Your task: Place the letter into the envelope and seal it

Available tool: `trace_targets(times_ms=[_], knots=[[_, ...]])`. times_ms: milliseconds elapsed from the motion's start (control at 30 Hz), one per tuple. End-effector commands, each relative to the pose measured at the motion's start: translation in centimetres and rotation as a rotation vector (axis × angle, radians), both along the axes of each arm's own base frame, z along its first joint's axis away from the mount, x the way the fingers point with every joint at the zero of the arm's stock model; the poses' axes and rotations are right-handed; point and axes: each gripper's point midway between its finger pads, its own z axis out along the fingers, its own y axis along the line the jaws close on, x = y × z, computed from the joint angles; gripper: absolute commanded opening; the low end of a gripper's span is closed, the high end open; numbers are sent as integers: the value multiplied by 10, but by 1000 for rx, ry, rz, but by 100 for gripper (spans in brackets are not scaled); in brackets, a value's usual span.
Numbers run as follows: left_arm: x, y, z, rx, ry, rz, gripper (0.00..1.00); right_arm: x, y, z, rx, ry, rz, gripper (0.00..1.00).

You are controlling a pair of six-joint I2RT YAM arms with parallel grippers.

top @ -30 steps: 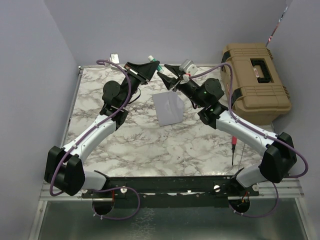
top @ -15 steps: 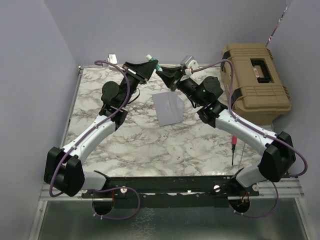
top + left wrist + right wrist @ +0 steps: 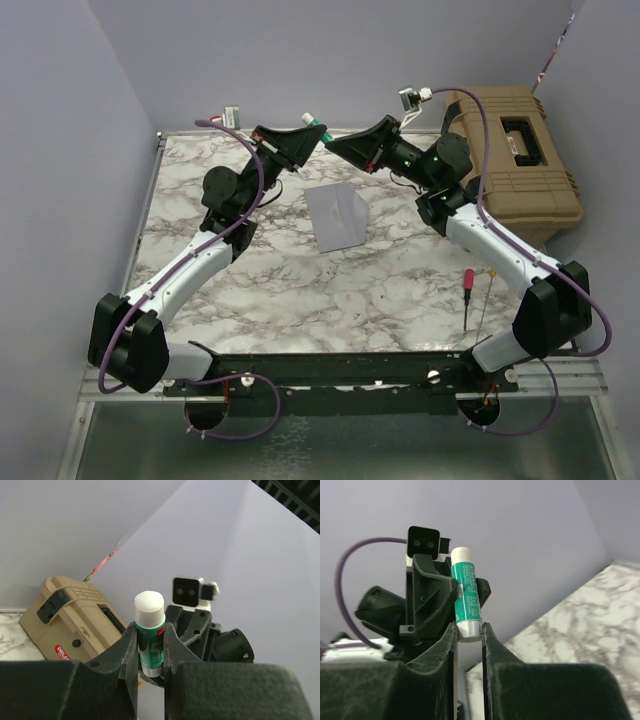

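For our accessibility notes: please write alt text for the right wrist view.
A green glue stick is held by both grippers: the right gripper pinches its white near end in its jaws, the left gripper clamps its middle.

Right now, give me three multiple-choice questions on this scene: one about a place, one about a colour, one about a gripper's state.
1. Where is the envelope? A. Flat on the table. B. Held in the air. C. Hanging off the table's edge.
2. What colour is the glue stick's body? A. Red. B. Green. C. Blue.
3. What is the left gripper doing? A. Open, empty. B. Shut on the envelope. C. Shut on the glue stick.
Answers: A, the top view shows it lying on the marble; B, both wrist views show a green tube; C, it clamps the tube's sides.
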Motion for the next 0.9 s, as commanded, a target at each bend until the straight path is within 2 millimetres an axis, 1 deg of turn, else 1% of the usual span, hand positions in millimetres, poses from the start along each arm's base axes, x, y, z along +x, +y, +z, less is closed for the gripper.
trace_targets(times_ms=[0,100,200,300,333,367,433,467,500,533,600,667,733,800,867], knots=[[-22,4,22,44,-148,-25,0,13,-34,39,276,239,66,0],[-21,6,20,50,-152,-8,0,10,-34,39,361,357,139,0],[-22,8,19,49,-157,3,0,12,-36,37,452,505,189,0],[-21,9,20,45,-155,6,0,11,-39,36,520,567,206,0],[-21,9,19,42,-152,6,0,11,-40,37,513,539,190,6],[-20,9,20,38,-148,6,0,10,-41,36,493,505,168,20],[-17,9,18,28,-128,7,0,6,-41,37,415,366,112,54],[-14,10,16,23,-110,16,0,3,-40,38,356,272,78,64],[-13,9,13,25,-98,16,0,2,-39,36,289,204,46,70],[-12,8,11,32,-94,12,0,3,-39,34,222,123,9,73],[-9,5,7,56,-81,11,0,3,-42,34,122,-18,-68,76],[-6,5,4,65,-62,15,0,5,-47,35,33,-163,-149,77],[-4,5,2,69,-50,17,0,8,-49,31,-79,-302,-232,77],[-3,5,1,64,-35,18,0,6,-43,25,-200,-462,-295,77],[-1,5,-1,60,-22,18,0,0,-33,19,-323,-643,-346,77]])
